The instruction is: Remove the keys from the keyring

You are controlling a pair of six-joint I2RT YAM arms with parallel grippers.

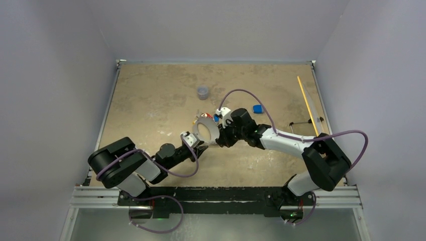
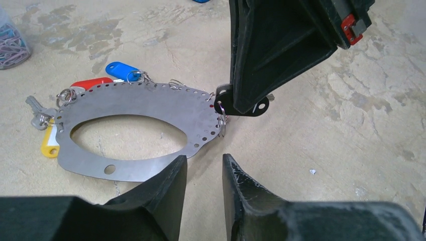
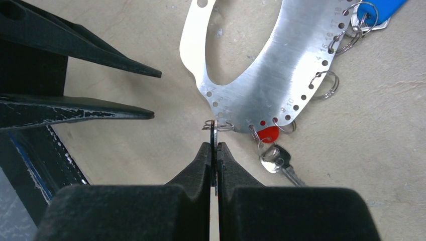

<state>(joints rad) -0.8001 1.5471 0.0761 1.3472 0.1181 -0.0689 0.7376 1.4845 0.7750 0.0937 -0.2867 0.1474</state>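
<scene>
The keyring (image 2: 150, 103) is a flat silver oval plate held up at one end by my right gripper, also seen in the top view (image 1: 207, 129) and the right wrist view (image 3: 271, 75). Keys hang from small rings along its edge: a blue tag (image 2: 120, 70), a red tag (image 2: 90, 83), a yellow tag (image 2: 49, 145) and a silver key (image 2: 37, 113). My right gripper (image 3: 213, 145) is shut on a black-headed key (image 2: 236, 105), which still hangs by its small ring at the plate's end. My left gripper (image 2: 203, 160) is open with nothing between its fingers, just beside the plate's near rim.
A jar of paper clips (image 2: 10, 42) stands at the far left; it shows as a small grey cup (image 1: 203, 92) from above. A blue block (image 1: 257, 108) lies beyond the right arm. A yellow stick (image 1: 307, 103) runs along the right edge. Another red tag with a silver key (image 3: 276, 158) lies by the right fingers.
</scene>
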